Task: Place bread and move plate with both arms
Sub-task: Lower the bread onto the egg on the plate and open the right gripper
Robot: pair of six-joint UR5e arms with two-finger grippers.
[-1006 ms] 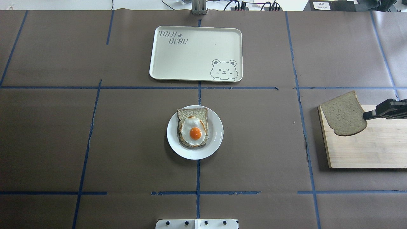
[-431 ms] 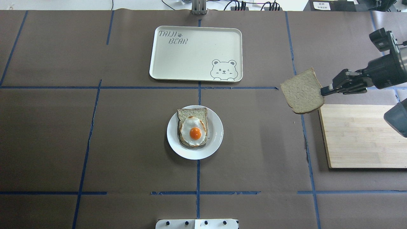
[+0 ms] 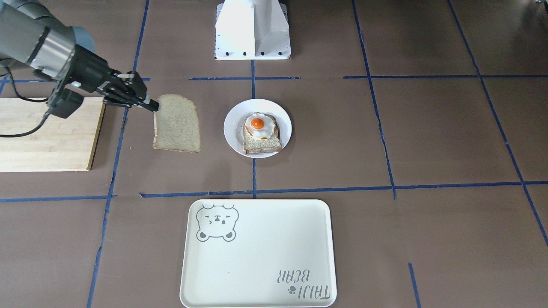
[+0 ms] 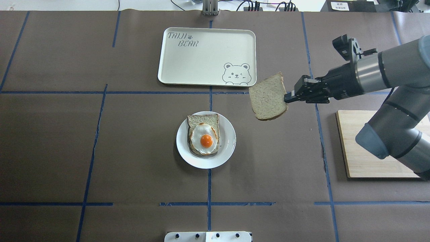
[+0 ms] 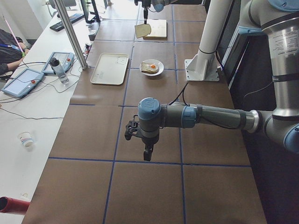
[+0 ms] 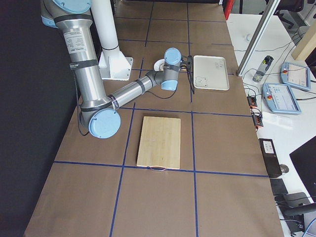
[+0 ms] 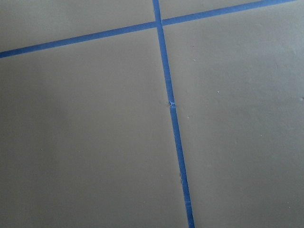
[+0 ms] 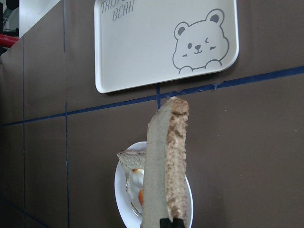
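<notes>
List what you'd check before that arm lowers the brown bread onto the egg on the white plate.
1. Grip on the bread: the right gripper is shut on its edge and holds the slice in the air. Ok.
2. Bread above the plate: it hangs off to one side, nearer the tray. Not ok.
3. Landing spot: the egg-topped slice lies flat on the plate, with nothing else on it. Ok.
4. Left gripper out of the way: it is far from the plate. Ok.
5. Left gripper open, ready for the plate: cannot tell.
</notes>
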